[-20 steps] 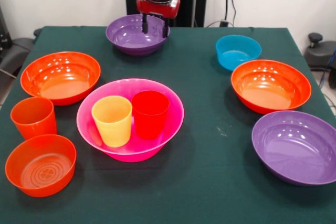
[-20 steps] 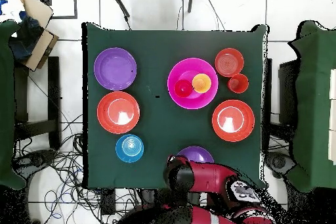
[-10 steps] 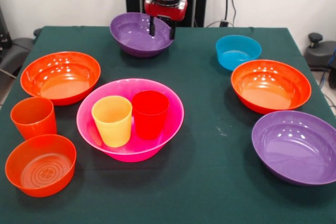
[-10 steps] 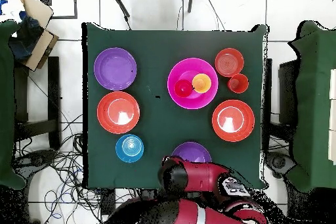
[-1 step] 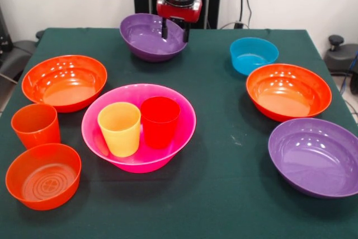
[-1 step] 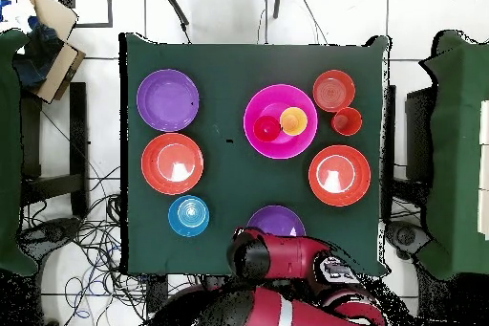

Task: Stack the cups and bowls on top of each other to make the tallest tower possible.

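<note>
My gripper (image 5: 175,31) is open over the right rim of a purple bowl (image 5: 148,38) at the far middle of the table, one finger inside and one outside. In the overhead view the arm covers part of that bowl (image 6: 277,219). The big pink bowl (image 5: 182,110) sits mid-table with a yellow cup (image 5: 119,128) and a red cup (image 5: 160,120) standing upright inside it. An orange cup (image 5: 35,124) stands at the left, with a small orange bowl (image 5: 43,174) in front of it.
A wide orange bowl (image 5: 64,81) lies at the left and another (image 5: 288,90) at the right. A small blue bowl (image 5: 253,54) sits behind the right one. A second purple bowl (image 5: 316,156) rests near the front right corner.
The gripper has pushed the purple bowl a little to the right in the front view. Everything else has stayed put.
</note>
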{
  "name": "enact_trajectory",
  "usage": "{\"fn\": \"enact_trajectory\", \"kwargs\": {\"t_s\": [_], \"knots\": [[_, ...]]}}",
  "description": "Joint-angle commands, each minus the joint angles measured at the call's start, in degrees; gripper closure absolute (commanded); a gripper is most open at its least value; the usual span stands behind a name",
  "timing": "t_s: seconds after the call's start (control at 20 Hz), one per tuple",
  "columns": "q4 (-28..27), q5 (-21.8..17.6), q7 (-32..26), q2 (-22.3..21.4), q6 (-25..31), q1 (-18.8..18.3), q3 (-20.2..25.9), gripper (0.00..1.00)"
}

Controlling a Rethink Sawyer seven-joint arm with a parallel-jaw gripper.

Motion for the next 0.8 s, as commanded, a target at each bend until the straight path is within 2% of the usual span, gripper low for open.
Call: {"fn": "enact_trajectory", "kwargs": {"t_s": [0.05, 0.35, 0.8], "knots": [[0.21, 2.26, 9.42, 2.49, -4.44, 1.87, 5.3, 0.0], [1.54, 3.25, 8.96, 0.22, -1.4, 1.06, 7.6, 0.0], [2.0, 4.11, 8.25, -1.69, 1.35, 0.58, 8.54, 0.0]]}}
